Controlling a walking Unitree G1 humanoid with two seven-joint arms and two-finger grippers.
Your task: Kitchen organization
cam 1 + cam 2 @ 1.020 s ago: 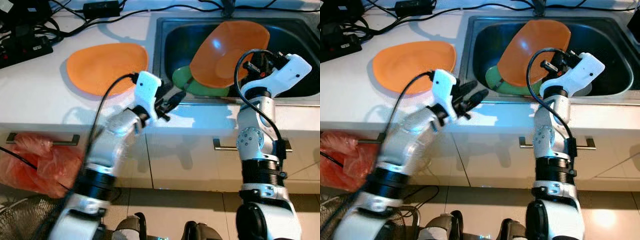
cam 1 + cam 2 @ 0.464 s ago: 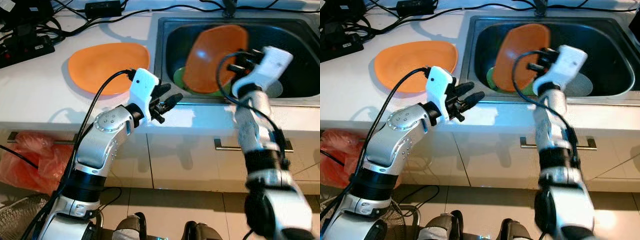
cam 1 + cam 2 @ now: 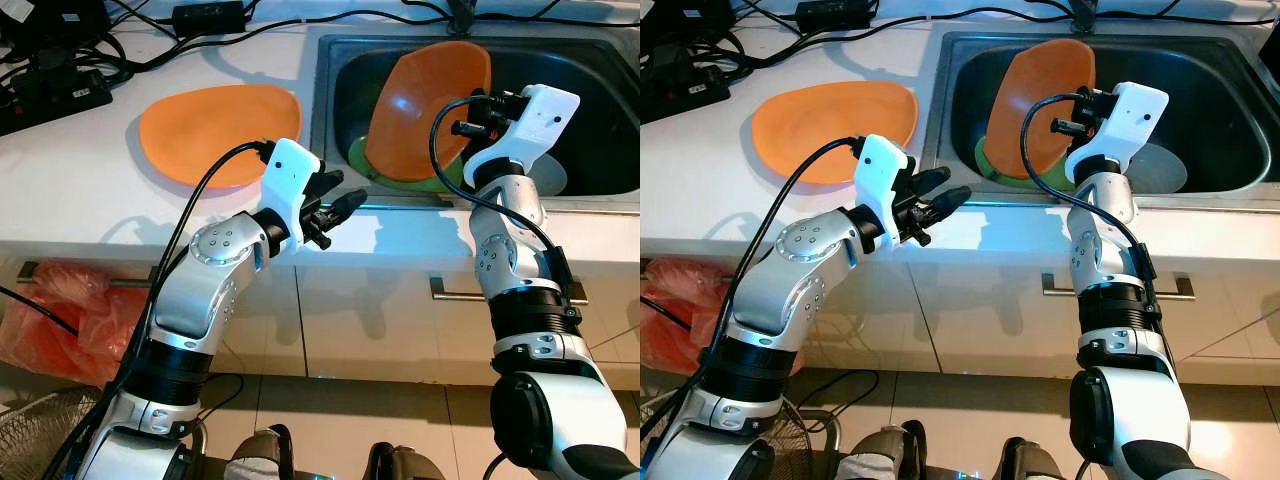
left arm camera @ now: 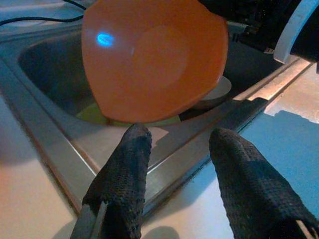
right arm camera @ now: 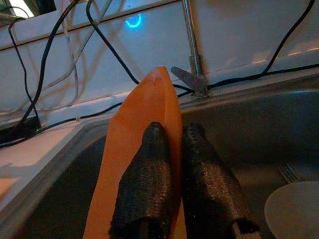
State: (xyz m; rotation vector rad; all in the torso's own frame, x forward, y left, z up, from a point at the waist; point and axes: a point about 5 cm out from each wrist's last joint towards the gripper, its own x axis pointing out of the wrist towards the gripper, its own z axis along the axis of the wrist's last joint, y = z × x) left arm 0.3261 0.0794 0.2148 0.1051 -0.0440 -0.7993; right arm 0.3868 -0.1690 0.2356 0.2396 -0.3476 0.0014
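Right gripper (image 5: 172, 149) is pinched tight on the rim of the orange plastic bowl-plate (image 3: 425, 100), holding it tilted nearly on edge above the stainless steel sink (image 3: 600, 50). Left gripper (image 4: 179, 164) hangs spread apart and empty over the sink's front lip, just beside the plate.

To do this step well: the grip is an edge pinch only, so move slowly, keep the plate clear of the sink wall, and lift it fully over the rim before swinging toward the white countertop (image 3: 80, 190).

In the sink: a green flat plate (image 3: 365, 155) under the orange one, and a pale grey dish (image 5: 294, 211) beside it. A second orange plate (image 3: 220, 120) lies on the countertop, well apart.
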